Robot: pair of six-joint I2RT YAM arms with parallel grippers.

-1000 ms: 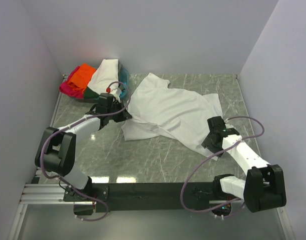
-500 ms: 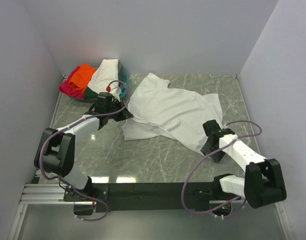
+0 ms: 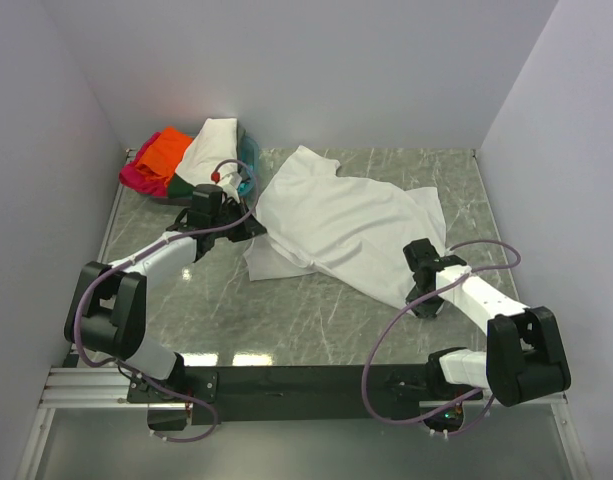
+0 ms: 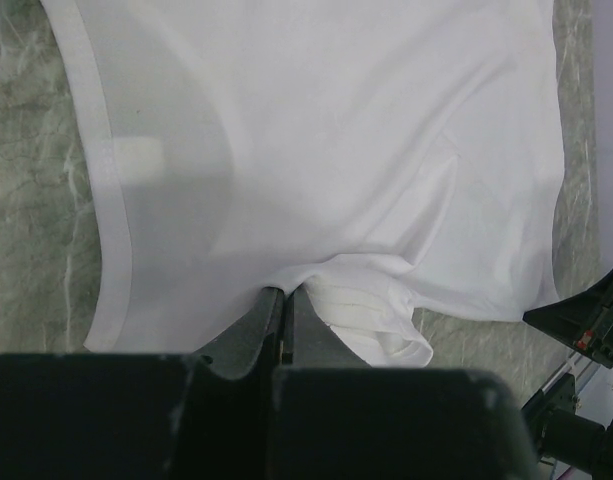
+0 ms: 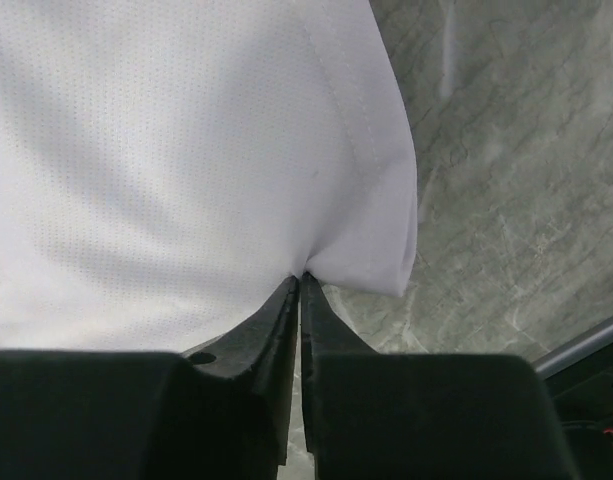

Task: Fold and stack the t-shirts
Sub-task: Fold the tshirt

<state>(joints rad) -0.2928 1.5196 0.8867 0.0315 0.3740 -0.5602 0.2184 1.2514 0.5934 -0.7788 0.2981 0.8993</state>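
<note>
White t-shirt (image 3: pixel 341 225) edge between right fingers (image 5: pixel 271 335)

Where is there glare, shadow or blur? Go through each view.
Top external: even light, pale glare patches on the marble table near its front edge. Left wrist: a grey shadow falls across the white t-shirt; the left gripper is dark and soft-edged. Right wrist: the cloth weave is sharp, the right gripper dark.
</note>
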